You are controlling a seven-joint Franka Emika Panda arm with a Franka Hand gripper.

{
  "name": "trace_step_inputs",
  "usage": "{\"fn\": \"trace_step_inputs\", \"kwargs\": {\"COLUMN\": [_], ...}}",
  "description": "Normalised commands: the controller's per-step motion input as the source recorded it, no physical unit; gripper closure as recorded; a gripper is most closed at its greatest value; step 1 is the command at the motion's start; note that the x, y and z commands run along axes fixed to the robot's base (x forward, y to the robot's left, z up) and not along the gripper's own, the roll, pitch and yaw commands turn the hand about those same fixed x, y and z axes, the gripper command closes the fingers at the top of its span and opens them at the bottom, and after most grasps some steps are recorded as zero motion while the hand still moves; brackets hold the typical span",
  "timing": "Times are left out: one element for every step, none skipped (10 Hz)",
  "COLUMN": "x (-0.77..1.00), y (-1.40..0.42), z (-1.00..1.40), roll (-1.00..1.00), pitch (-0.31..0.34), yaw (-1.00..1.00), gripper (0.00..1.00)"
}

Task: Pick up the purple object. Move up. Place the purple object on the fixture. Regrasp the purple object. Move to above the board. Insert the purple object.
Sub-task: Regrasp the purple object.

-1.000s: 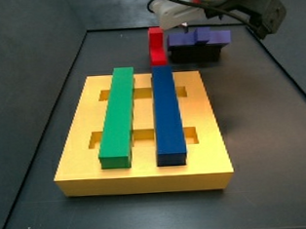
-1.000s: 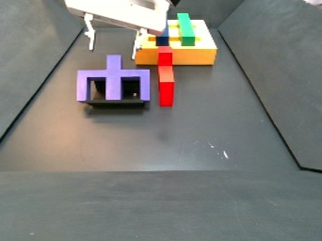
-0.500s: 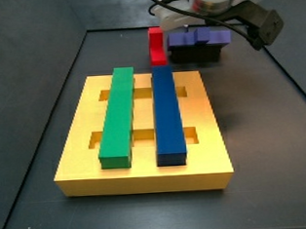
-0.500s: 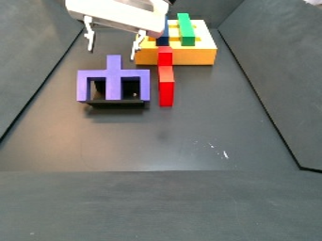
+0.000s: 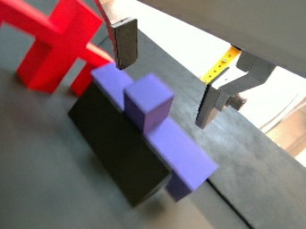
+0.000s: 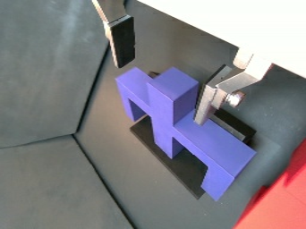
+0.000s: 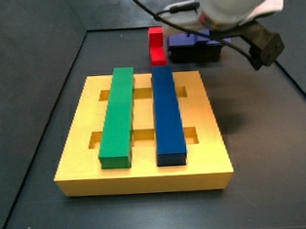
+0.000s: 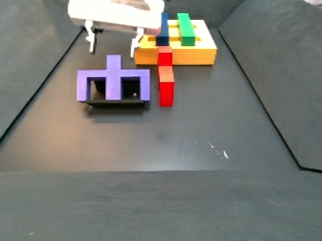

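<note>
Cross block parked on the bracket for a fresh grip

The gripper hangs above, fingers spread wide and empty (nothing between them), over the purple block resting on the bracket, yellow board at one o'clock.

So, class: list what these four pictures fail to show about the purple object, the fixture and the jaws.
- Purple object: in a side view the arm's body covers part of it.
- Fixture: the purple object hides its top.
- Gripper: jaws open, but no picture tells their exact height above the piece.
- Fixture: partly hidden in both wrist views.
</note>
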Motion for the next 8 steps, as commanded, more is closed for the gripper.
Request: {"fn": "trace_step_inputs", "kwargs": {"x": [0.13, 0.06, 0.18, 0.09, 0.06, 0.02, 0.00, 0.00], "y": [0.00, 0.02, 0.00, 0.00, 0.00, 0.02, 0.10, 0.13], "z": [-0.42, -0.33, -0.05, 0.01, 0.00, 0.00, 0.00, 0.00], "roll": [0.30, 0.24, 0.18, 0.29, 0.19, 0.00, -0.06, -0.17], "pitch": [0.211, 0.203, 0.283, 0.229, 0.174, 0.040, 0.000, 0.000], "yaw": [0.00, 0.00, 0.00, 0.00, 0.00, 0.05, 0.02, 0.01], "gripper": [0.00, 0.00, 0.00, 0.00, 0.00, 0.00, 0.00, 0.00]}}
